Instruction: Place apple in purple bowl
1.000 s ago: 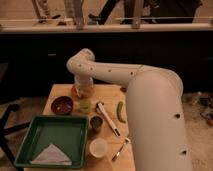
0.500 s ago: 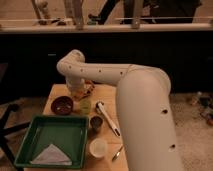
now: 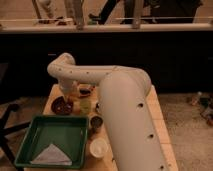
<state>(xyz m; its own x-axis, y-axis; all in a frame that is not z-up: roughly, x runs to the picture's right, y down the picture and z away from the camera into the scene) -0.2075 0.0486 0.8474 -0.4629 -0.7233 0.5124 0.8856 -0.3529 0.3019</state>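
Observation:
The purple bowl (image 3: 60,105) sits at the table's left edge, just beyond the green tray. My gripper (image 3: 70,93) hangs down from the arm's bent wrist, right above the bowl's far right rim. A small orange-red patch that looks like the apple (image 3: 75,91) shows at the gripper's end. I cannot tell whether it is held. The thick white arm crosses the table from the lower right and hides much of the tabletop.
A green tray (image 3: 30,145) holding a white napkin (image 3: 50,154) fills the near left. A white cup (image 3: 98,148) and a dark can (image 3: 96,123) stand beside it. A yellowish object (image 3: 86,106) and an orange-rimmed bowl (image 3: 86,91) lie behind. A dark counter runs along the back.
The arm has swung to the left, carrying its wrist and gripper from the middle of the table to above the purple bowl. It now covers the table's middle.

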